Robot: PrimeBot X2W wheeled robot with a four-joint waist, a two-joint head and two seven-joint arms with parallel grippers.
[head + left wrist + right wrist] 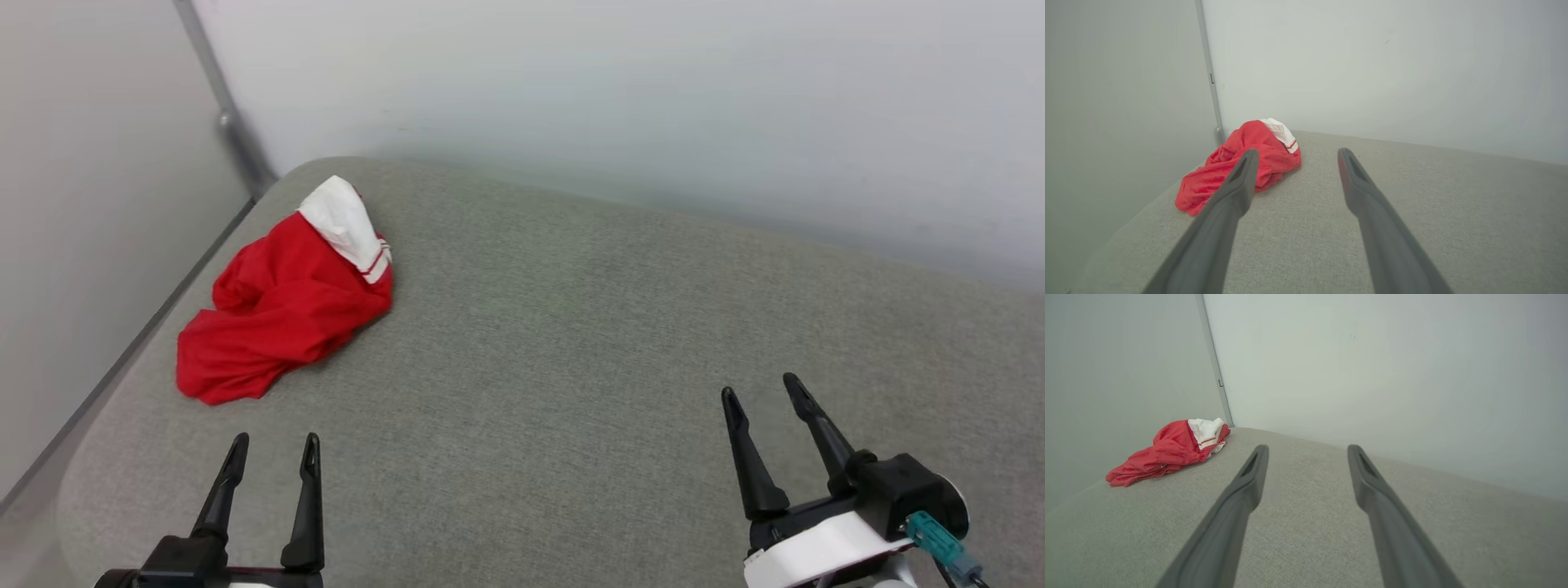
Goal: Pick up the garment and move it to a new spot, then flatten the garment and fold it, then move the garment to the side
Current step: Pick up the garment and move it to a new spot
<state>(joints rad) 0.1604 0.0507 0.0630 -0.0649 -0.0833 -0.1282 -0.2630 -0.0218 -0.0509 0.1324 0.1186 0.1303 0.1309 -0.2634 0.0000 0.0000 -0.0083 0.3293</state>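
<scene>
Crumpled red jersey shirt w/ a white sleeve lies in a heap at far left of a grey woven fabric pad, near the pad's rounded back corner. The sleeve, w/ red-and-white striped cuff, sits on top at the far end. Lower left: left gripper, two long dark fingers spread apart, nothing btwn them, tips near the shirt's near edge but not touching. Lower right: right gripper, fingers likewise apart, empty, well apart from the shirt. Teal connector sits by its white wrist. Pale walls behind; grey metal strip runs up the corner.
</scene>
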